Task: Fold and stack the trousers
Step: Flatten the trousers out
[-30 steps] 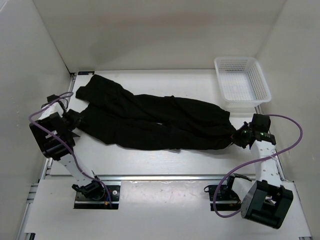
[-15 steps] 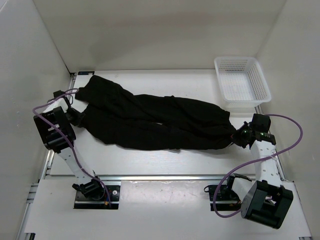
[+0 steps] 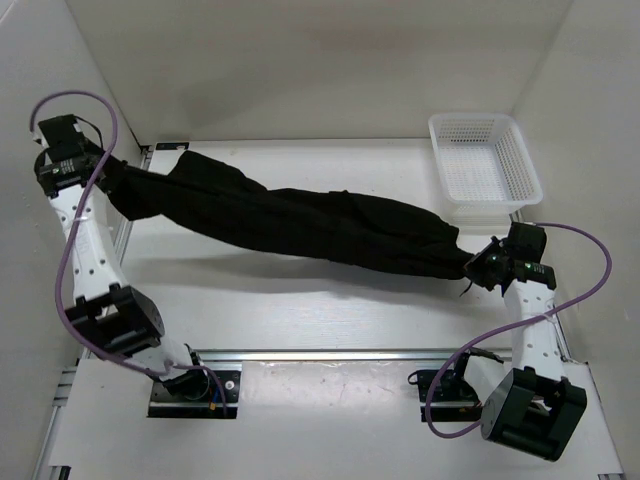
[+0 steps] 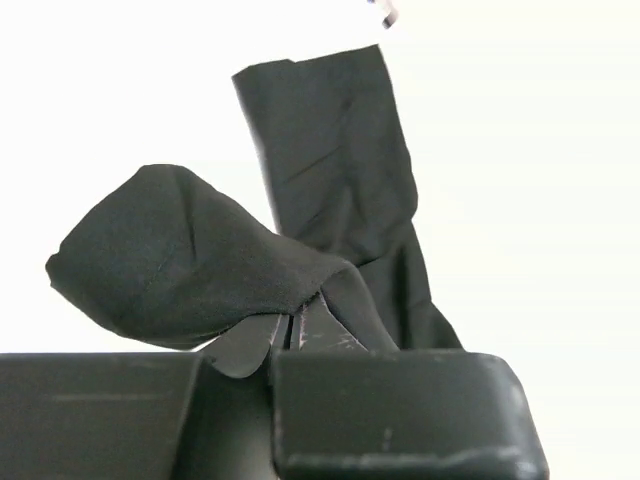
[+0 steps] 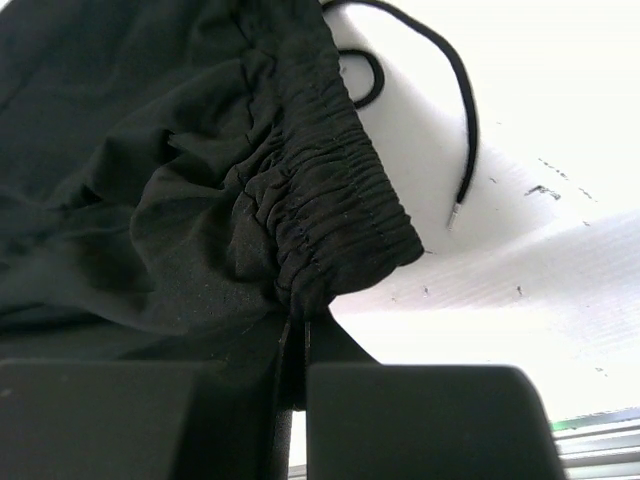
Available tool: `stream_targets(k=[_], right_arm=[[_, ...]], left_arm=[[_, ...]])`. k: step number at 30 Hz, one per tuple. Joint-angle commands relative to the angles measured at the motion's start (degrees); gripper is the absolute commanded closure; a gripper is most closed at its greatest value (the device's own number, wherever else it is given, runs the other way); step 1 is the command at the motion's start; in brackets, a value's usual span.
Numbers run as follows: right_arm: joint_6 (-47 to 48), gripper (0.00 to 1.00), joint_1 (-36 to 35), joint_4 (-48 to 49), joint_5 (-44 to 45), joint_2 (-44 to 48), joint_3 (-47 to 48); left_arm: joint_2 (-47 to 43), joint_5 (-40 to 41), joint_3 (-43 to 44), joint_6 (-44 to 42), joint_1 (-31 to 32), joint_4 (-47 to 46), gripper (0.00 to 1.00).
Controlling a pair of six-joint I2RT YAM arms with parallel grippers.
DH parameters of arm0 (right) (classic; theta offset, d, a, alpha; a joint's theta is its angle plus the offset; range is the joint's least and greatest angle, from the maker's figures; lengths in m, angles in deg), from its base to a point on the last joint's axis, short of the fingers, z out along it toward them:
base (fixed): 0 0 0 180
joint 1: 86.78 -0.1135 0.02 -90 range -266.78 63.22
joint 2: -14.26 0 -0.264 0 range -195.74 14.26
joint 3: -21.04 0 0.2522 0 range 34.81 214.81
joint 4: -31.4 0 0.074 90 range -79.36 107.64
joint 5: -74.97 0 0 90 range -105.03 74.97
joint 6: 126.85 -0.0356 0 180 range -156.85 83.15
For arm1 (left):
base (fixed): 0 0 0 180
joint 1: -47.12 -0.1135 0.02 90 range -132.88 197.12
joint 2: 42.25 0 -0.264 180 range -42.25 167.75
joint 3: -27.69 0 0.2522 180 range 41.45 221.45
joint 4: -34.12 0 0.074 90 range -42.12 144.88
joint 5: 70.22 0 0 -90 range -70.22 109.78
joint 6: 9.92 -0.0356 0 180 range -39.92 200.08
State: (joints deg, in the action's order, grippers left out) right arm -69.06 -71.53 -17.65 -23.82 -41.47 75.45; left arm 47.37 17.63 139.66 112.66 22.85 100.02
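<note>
The black trousers (image 3: pixel 300 220) stretch in a long band from the back left to the right side of the table. My left gripper (image 3: pixel 110 175) is shut on a leg end and holds it lifted near the left wall. In the left wrist view the jaws (image 4: pixel 295 318) pinch a fold of the dark cloth (image 4: pixel 180 250), and the other leg end lies on the table beyond it. My right gripper (image 3: pixel 478 268) is shut on the elastic waistband (image 5: pixel 330 190); in the right wrist view its jaws (image 5: pixel 297 325) clamp the gathered fabric. A black drawstring (image 5: pixel 465 100) trails on the table.
A white mesh basket (image 3: pixel 485 160) stands at the back right, just behind the waist end. White walls close in the table on the left, back and right. A metal rail (image 3: pixel 330 353) runs along the near edge.
My left gripper has shut on a leg end and swung up and back towards the left wall. The trousers went from lying spread to pulled into a narrower band. The right gripper stayed put.
</note>
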Motion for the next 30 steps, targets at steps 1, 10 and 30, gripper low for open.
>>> stream_targets(k=[1,10,30], right_arm=[[-0.3,1.00,0.1,-0.2,0.6,1.8,2.7],[-1.4,1.00,0.1,-6.5,6.7,6.0,0.2],[5.0,1.00,-10.6,-2.2,-7.9,-2.4,10.4]], left_arm=[[-1.6,3.6,0.9,-0.5,-0.2,5.4,0.90],[-6.3,8.9,-15.3,0.1,-0.2,4.4,0.89],[-6.6,-5.5,-23.6,-4.7,10.4,-2.2,0.90]])
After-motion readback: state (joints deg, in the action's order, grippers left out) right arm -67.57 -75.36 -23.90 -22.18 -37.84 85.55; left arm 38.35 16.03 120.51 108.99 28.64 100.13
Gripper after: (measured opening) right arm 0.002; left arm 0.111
